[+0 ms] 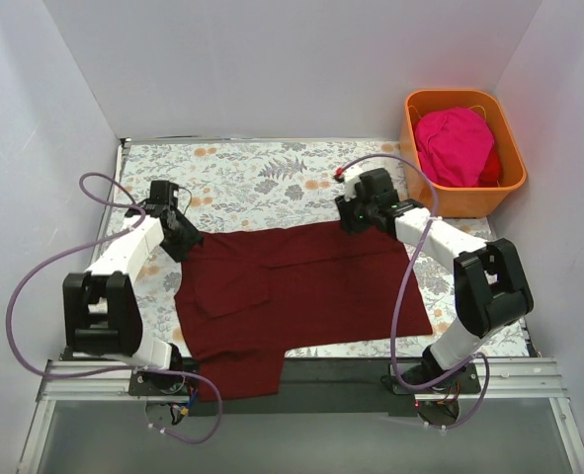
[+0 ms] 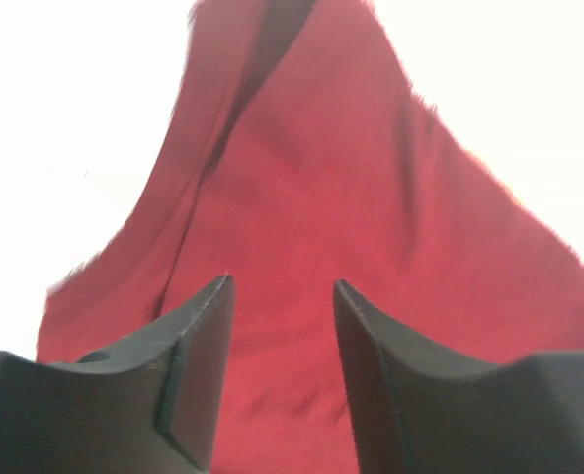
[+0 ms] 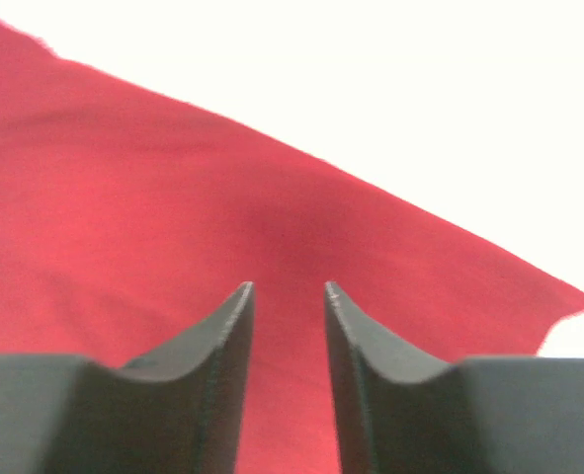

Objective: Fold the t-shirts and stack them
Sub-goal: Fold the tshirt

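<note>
Maroon t-shirt [image 1: 301,291], one, spread flat on the floral worktop [image 1: 242,173], left tool [image 1: 186,243] at its far-left corner, fingers apart, right tool [image 1: 352,218] at its far edge, fingers apart, one pink t-shirt [image 1: 456,146] bunched in one orange tub [image 1: 464,197] far right

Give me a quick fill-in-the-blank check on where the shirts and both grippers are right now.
1. The maroon t-shirt lies spread on the ____ , its near edge hanging over the front.
2. The magenta-pink t-shirt sits inside the ____ tub.
3. The left gripper and right gripper both have their jaws ____ over maroon cloth.
4. The tub stands at the table's far ____ corner.

Missing words: table; orange; open; right
</note>
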Robot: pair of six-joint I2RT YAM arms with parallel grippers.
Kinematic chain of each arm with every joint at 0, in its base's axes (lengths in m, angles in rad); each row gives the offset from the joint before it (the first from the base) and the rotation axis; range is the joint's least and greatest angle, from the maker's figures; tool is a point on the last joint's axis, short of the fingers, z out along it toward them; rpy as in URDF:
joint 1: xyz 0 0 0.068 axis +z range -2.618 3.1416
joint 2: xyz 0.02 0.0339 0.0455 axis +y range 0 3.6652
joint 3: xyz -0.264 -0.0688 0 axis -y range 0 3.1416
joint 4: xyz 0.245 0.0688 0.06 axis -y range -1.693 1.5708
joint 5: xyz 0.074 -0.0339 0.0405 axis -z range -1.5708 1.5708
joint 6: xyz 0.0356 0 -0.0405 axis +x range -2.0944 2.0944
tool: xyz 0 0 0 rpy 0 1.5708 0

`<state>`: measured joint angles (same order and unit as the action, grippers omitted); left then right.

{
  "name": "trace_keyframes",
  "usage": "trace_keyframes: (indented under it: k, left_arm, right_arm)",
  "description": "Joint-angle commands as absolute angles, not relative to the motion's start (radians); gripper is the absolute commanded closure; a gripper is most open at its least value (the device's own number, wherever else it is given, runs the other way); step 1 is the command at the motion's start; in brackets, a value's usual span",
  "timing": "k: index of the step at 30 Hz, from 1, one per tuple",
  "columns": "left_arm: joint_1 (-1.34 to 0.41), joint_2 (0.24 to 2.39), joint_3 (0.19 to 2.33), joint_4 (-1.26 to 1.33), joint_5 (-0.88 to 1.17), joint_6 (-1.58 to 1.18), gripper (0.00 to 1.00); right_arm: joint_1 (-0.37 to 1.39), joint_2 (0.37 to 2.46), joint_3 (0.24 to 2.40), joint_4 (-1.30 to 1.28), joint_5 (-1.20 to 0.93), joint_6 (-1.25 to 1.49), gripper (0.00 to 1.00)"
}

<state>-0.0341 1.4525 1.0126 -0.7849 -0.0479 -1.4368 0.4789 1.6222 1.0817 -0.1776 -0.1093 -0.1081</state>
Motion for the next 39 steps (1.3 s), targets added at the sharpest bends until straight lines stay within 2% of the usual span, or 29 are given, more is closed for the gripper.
trace_keyframes:
  k: [1, 4, 11, 21, 24, 28, 32, 36, 39]
  left_arm:
    - [-0.026, 1.578, 1.095, -0.649, -0.081, -1.408, 0.64]
    - [-0.025, 1.684, 1.146, -0.604, -0.109, -1.397, 0.75]
    - [-0.002, 1.851, 1.181, -0.588, -0.123, -1.394, 0.87]
    - [0.135, 1.884, 1.120, -0.594, -0.071, -1.410, 0.86]
    - [0.137, 1.870, 1.126, -0.581, -0.028, -1.399, 0.82]
    - [0.137, 1.835, 1.149, -0.563, 0.066, -1.388, 0.70]
    - [0.137, 1.783, 1.166, -0.563, 0.083, -1.385, 0.64]
    - [0.137, 1.769, 1.180, -0.554, 0.072, -1.376, 0.64]
    - [0.137, 1.801, 1.192, -0.542, 0.071, -1.374, 0.69]
  right_arm:
    - [0.376, 1.629, 1.071, -0.173, -0.032, -0.042, 0.62]
    - [0.318, 1.669, 1.081, -0.164, -0.008, -0.009, 0.66]
    - [0.249, 1.770, 1.066, -0.164, 0.064, 0.064, 0.69]
    - [0.152, 1.787, 0.999, -0.182, 0.144, 0.167, 0.69]
    - [0.147, 1.772, 1.009, -0.183, 0.131, 0.161, 0.69]
    - [0.169, 1.730, 1.040, -0.186, 0.087, 0.140, 0.68]
    - [0.216, 1.686, 1.089, -0.183, 0.057, 0.124, 0.67]
    - [0.250, 1.680, 1.118, -0.149, 0.014, 0.136, 0.67]
    - [0.250, 1.713, 1.138, -0.118, 0.009, 0.153, 0.68]
